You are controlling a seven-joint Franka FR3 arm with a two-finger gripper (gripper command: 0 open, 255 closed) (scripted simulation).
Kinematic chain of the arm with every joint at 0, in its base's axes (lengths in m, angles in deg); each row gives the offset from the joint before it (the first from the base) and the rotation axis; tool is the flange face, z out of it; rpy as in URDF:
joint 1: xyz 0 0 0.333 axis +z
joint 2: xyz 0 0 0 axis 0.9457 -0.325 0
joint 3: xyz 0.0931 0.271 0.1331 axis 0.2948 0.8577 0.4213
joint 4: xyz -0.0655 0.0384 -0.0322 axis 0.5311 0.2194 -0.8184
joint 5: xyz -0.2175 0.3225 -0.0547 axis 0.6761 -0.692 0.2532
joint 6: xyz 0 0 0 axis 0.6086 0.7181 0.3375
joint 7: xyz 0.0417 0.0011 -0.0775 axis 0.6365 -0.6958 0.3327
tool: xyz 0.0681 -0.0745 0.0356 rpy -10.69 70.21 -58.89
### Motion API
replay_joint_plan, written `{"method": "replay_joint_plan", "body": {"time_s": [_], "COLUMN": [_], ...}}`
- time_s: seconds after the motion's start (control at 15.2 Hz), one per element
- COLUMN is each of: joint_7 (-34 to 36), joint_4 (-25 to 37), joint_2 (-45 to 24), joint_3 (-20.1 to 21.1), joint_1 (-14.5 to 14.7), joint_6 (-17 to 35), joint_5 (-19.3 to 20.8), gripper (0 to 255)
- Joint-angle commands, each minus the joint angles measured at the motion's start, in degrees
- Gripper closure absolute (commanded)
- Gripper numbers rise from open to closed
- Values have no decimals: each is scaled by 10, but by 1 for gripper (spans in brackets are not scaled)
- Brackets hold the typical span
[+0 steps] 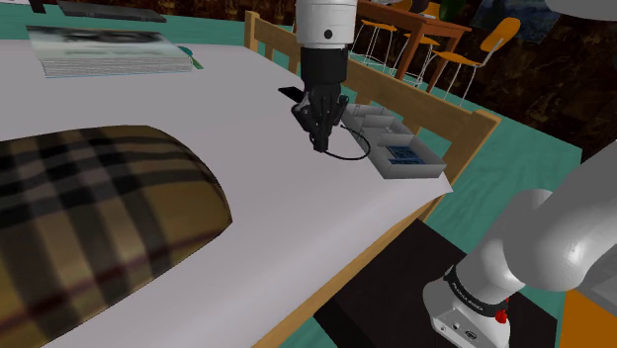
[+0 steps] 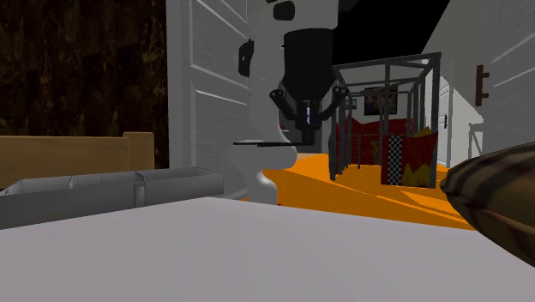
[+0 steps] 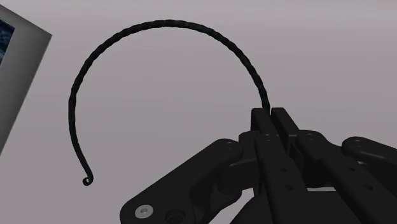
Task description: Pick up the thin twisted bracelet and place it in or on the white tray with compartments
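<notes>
Wrist view: gripper (image 3: pixel 270 116) jaws are closed narrow on one end of the bracelet (image 3: pixel 165 23), with nothing else between them. It's a thin black twisted open arc. From the pinch it sweeps up and round toward the tray (image 3: pixel 28 89), and its curled free end hangs out beside the tray's grey rim.

Shoulder view: the fingertips are low over the white surface and the bracelet loops out from them toward that view's right. The compartment tray is just beside it on the same side, near the wooden edge. Can't tell whether the loop is off the surface or resting on it.

Key relation: the tray is on the arc's side of the jaws, not behind them. My read is lift, then a short carry toward the shoulder view's right. The end-only grip means the arc may swing or snag on the rim.
</notes>
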Motion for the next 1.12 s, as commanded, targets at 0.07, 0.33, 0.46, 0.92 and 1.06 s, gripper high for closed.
{"method": "replay_joint_plan", "body": {"time_s": [0.07, 0.33, 0.46, 0.92, 1.06], "joint_7": [-47, -105, -134, -232, -259], "joint_4": [-27, -52, -61, -73, -71], "joint_2": [27, 53, 62, 74, 72], "joint_3": [-26, -62, -79, -141, -158], "joint_1": [-18, -41, -52, -93, -105], "joint_6": [-3, -7, -9, -12, -13], "joint_5": [4, 17, 25, 61, 72], "gripper": [255, 255, 255, 255, 255]}}
